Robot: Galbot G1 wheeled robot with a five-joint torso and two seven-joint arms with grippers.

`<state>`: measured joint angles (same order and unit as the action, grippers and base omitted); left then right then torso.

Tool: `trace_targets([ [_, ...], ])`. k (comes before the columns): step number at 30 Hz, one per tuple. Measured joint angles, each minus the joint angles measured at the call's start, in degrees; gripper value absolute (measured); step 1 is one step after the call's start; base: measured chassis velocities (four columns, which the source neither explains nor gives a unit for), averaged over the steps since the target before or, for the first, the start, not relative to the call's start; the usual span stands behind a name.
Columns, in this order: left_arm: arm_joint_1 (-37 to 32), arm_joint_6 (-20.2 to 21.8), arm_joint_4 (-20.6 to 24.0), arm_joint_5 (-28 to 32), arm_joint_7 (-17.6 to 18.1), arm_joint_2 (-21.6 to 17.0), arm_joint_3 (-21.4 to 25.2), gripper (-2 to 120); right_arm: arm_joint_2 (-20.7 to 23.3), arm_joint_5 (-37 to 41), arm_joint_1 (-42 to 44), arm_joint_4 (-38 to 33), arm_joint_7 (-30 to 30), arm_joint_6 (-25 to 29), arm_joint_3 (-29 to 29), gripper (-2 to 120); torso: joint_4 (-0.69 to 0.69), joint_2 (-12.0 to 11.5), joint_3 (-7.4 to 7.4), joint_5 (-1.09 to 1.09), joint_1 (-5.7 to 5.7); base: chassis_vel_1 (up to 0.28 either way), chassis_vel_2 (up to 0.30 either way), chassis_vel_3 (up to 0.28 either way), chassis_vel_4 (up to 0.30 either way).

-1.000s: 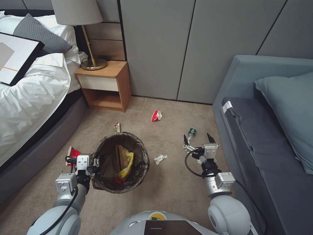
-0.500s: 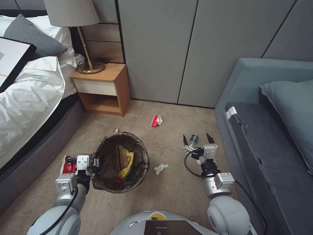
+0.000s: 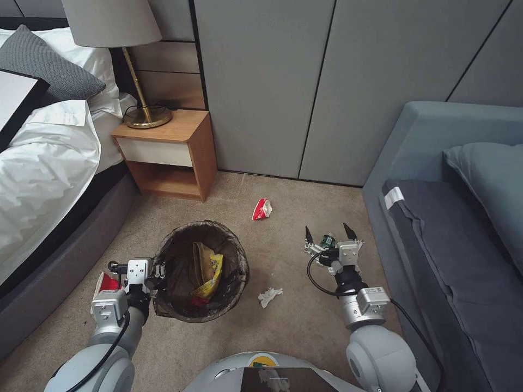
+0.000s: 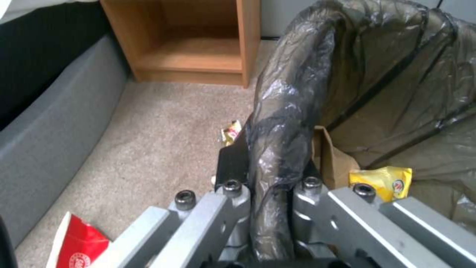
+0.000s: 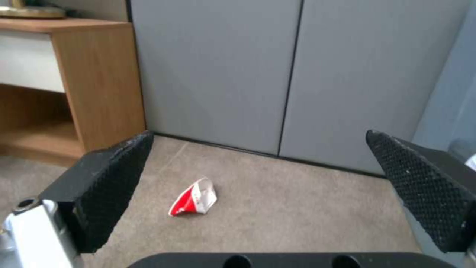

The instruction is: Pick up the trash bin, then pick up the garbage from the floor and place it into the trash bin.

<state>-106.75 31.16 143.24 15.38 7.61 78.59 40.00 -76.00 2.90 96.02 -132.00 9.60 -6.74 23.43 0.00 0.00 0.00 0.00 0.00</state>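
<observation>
Left of the trash bin (image 3: 200, 270): red cup (image 3: 106, 283) lying on the floor (image 3: 283, 326), left gripper (image 3: 157, 272) pinching the bin's bagged rim. Inside: yellow wrapper (image 3: 211, 277). Right of the bin: tissue (image 3: 269, 295) lying; beyond it, crushed cup (image 3: 261, 208); right gripper (image 3: 326, 235) hovering spread wide over 1 bottle (image 3: 328, 240).

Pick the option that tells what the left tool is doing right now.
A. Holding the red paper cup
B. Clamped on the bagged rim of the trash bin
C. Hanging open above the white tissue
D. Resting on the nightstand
B: the left tool is shut on the bag-covered rim of the trash bin, and the left wrist view shows its fingers pinching that rim.
</observation>
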Motion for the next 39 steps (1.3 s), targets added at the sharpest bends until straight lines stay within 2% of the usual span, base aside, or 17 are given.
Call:
trace_targets([
  [1,-0.1,0.1,0.0,0.3,0.1,-0.2,0.2,5,0.8,1.0,-0.3,0.4,-2.7,-0.7,1.4,100,0.0,0.0,0.0,0.0,0.0,0.0,0.0,0.0,0.0],
  [2,-0.1,0.1,0.0,0.3,0.1,-0.2,0.2,5,0.8,1.0,-0.3,0.4,-2.7,-0.7,1.4,100,0.0,0.0,0.0,0.0,0.0,0.0,0.0,0.0,0.0],
  [4,-0.3,0.3,0.0,0.6,0.3,-0.5,0.6,5,4.0,4.2,-0.6,1.2,-7.2,-2.2,4.0,100,-0.01,0.0,0.0,0.0,0.0,0.0,0.0,0.0,0.0],
  [5,-0.3,0.3,0.0,0.6,0.3,-0.5,0.6,5,4.0,4.2,-0.6,1.2,-7.2,-2.2,4.0,100,-0.01,0.0,0.0,0.0,0.0,0.0,0.0,0.0,0.0],
  [8,-0.4,0.5,0.0,0.8,0.5,-0.6,0.7,5,11.4,8.2,-2.3,3.6,-9.4,-2.9,5.2,100,0.0,0.0,0.0,0.01,0.0,0.0,0.0,0.0,0.0],
  [9,-0.4,0.5,0.0,0.8,0.5,-0.6,0.7,5,11.4,8.2,-2.3,3.6,-9.4,-2.9,5.2,100,0.0,0.0,0.0,0.01,0.0,0.0,0.0,0.0,0.0],
  [10,-0.4,0.5,0.0,0.8,0.6,-0.6,0.7,5,14.1,9.1,-3.1,4.5,-10.0,-2.9,5.2,100,0.0,0.0,0.0,0.0,0.0,0.0,0.0,0.0,0.0],
  [13,-0.7,0.6,0.0,0.8,0.7,-0.3,0.7,5,18.9,11.4,-5.7,6.9,-11.1,-3.0,4.3,100,0.0,0.0,0.0,0.01,0.0,0.0,0.0,0.0,0.0],
  [18,-0.9,1.0,0.0,0.7,0.8,-0.1,0.6,5,22.9,15.7,-9.0,10.2,-13.0,-3.8,2.1,100,0.01,0.0,0.0,0.01,0.0,0.0,0.0,0.0,0.0],
  [21,-1.4,1.3,0.0,0.4,0.8,0.0,0.4,5,26.4,18.7,-11.8,13.8,-16.3,-4.1,-0.6,100,-0.01,0.0,0.0,0.0,0.0,0.0,0.0,0.0,0.0],
  [30,-2.1,1.3,0.0,-1.2,0.6,0.7,-0.2,5,29.5,19.4,-18.4,23.0,-21.3,-3.9,-10.0,100,-0.01,0.0,0.0,0.0,0.0,0.0,0.0,0.0,0.0],
  [33,-2.3,1.3,0.0,-1.6,0.6,1.1,-0.2,5,29.7,18.9,-21.7,27.3,-25.3,-5.1,-12.8,100,0.0,0.0,0.0,-0.01,0.0,0.0,0.0,0.0,0.0],
  [37,-2.3,1.4,0.0,-1.7,0.6,1.2,-0.1,5,29.9,18.8,-23.2,29.3,-26.8,-6.2,-14.1,100,0.0,0.0,0.0,0.0,0.0,0.0,0.0,0.0,0.0],
  [39,-2.3,1.5,0.0,-1.8,0.5,1.3,-0.3,5,30.0,20.2,-24.3,30.3,-27.0,-8.8,-15.5,100,-0.01,0.0,0.0,-0.01,0.0,0.0,0.0,0.0,0.0],
])
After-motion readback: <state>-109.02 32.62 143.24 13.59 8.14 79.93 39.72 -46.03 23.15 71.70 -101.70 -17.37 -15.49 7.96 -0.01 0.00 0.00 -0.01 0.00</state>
